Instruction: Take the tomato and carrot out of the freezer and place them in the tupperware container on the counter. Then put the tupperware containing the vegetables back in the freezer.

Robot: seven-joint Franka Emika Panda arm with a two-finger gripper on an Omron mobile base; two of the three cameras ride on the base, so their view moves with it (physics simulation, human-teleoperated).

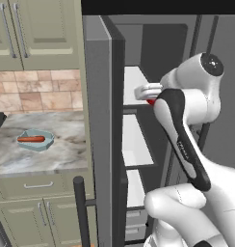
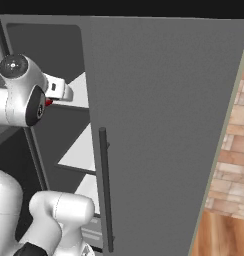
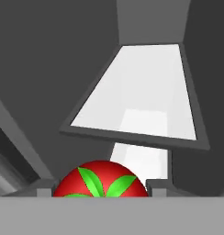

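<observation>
A: Left base view: the carrot (image 1: 31, 139) already lies in the tupperware container (image 1: 36, 140) on the counter (image 1: 52, 154), at nine o'clock. The tomato?

B: Hand view shows the tomato (image 3: 100, 180) between the gripper (image 3: 100, 187) fingers, which sit closed against its sides, inside the freezer (image 1: 102, 125).

A: What's left?

B: Carrying it past the open door (image 2: 164, 130) just left of centre in the left base view, then returning the container.
</observation>
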